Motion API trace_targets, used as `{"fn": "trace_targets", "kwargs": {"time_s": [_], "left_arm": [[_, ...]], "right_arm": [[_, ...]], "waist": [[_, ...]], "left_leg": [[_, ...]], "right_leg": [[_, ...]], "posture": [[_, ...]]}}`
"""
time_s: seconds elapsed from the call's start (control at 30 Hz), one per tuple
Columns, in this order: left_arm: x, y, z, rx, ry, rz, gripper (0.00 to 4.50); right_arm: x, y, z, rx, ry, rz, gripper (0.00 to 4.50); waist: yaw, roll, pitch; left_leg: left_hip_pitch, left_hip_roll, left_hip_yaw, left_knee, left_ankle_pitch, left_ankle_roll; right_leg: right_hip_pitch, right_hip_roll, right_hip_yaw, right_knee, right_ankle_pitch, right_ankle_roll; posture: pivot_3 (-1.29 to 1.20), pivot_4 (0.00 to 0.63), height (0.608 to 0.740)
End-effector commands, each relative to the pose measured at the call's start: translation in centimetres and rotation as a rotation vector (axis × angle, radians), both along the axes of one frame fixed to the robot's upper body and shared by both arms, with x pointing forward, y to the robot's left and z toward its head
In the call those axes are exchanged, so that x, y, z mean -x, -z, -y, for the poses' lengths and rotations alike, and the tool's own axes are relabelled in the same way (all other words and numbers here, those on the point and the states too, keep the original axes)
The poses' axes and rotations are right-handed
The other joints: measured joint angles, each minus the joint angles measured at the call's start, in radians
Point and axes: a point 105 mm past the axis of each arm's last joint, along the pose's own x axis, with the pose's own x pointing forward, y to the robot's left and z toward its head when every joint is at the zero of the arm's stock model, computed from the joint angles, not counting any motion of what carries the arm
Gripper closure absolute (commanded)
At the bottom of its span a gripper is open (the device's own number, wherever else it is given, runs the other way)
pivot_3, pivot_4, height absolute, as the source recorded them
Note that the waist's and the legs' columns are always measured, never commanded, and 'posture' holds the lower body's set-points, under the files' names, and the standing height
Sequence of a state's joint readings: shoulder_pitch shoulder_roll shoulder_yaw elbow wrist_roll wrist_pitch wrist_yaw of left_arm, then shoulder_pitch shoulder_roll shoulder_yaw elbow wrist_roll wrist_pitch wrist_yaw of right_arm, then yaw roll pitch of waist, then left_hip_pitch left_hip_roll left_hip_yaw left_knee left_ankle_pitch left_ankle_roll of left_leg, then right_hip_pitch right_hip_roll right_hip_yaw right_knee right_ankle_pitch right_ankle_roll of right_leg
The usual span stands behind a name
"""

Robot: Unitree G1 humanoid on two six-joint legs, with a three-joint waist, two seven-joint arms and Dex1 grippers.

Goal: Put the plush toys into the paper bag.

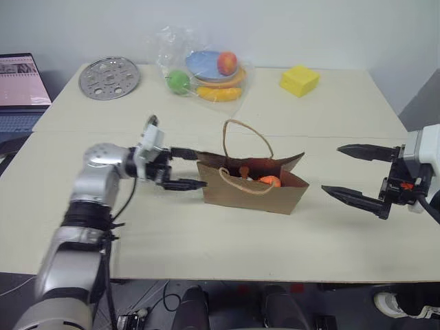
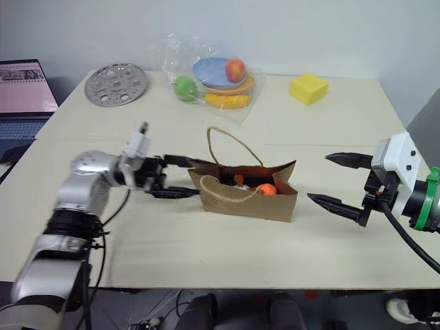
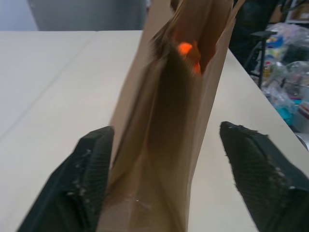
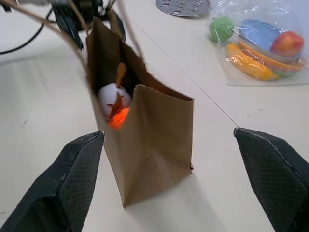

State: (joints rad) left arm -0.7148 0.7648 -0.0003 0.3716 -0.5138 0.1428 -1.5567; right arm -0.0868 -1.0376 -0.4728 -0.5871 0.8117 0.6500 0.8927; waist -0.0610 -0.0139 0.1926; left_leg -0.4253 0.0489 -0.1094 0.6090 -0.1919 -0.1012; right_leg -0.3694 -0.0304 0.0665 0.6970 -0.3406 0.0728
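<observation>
Since both plush toys [image 4: 113, 101] rest inside the upright paper bag [image 1: 251, 184], the left gripper [image 1: 184, 168] and right gripper [image 1: 352, 172] flank it, released and empty.

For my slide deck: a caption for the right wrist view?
Open right gripper faces the paper bag, plush toys inside.

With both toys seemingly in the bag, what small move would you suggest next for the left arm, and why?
Probably draw the left tool straight back from the paper bag. Its fingers are open astride the bag's end, and the egg and carrot already sit inside. A sideways pull might tip the bag.
</observation>
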Motion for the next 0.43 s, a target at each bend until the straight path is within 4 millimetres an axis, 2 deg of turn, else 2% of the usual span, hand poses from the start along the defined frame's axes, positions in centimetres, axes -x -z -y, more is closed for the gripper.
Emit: {"fn": "trace_targets", "kwargs": {"time_s": [0.03, 0.1, 0.2, 0.3, 0.43], "left_arm": [[1.3, -2.4, -1.8, -0.004, -0.077, 0.024, 0.03], [1.4, -3.3, -2.5, -0.019, -0.158, 0.007, 0.03], [1.3, -3.3, -3.1, -0.124, -0.245, 0.02, 0.03], [0.4, -4.2, -3.2, -0.123, -0.305, 0.084, 0.03], [-0.2, -4.5, -3.3, -0.15, -0.321, 0.145, 0.03]], "right_arm": [[0.3, -1.3, 0.4, -0.011, 0.022, 0.048, 0.0], [0.0, -1.4, 0.5, -0.014, 0.031, 0.051, 0.0], [-0.5, -1.7, 1.0, -0.027, 0.043, 0.051, 0.0], [-1.4, -1.7, 1.2, -0.029, 0.034, 0.052, 0.0], [-2.1, -1.3, 1.4, -0.024, 0.028, 0.055, 0.0]], "waist": [[0.001, 0.0, 0.0], [0.005, 0.0, 0.0], [0.016, 0.0, 0.0], [0.024, 0.0, 0.0], [0.025, 0.0, 0.0]], "left_leg": [[0.0, 0.0, 0.0, 0.0, 0.0, 0.0], [0.002, 0.0, 0.0, 0.0, 0.0, 0.0], [0.002, 0.0, 0.0, 0.001, 0.0, 0.0], [0.002, 0.0, 0.001, 0.0, 0.0, 0.0], [0.001, 0.0, 0.001, 0.0, 0.0, 0.0]], "right_leg": [[0.0, 0.0, 0.0, 0.0, 0.0, 0.0], [0.001, 0.0, 0.0, 0.0, 0.0, 0.0], [0.002, 0.0, 0.0, 0.0, 0.0, 0.0], [0.002, 0.0, 0.0, 0.0, 0.0, 0.0], [0.001, 0.0, 0.0, 0.0, 0.0, 0.0]], "posture": [[0.0, 0.15, 0.74], [0.0, 0.15, 0.74], [0.0, 0.15, 0.74], [0.0, 0.15, 0.74], [0.0, 0.15, 0.74]]}}
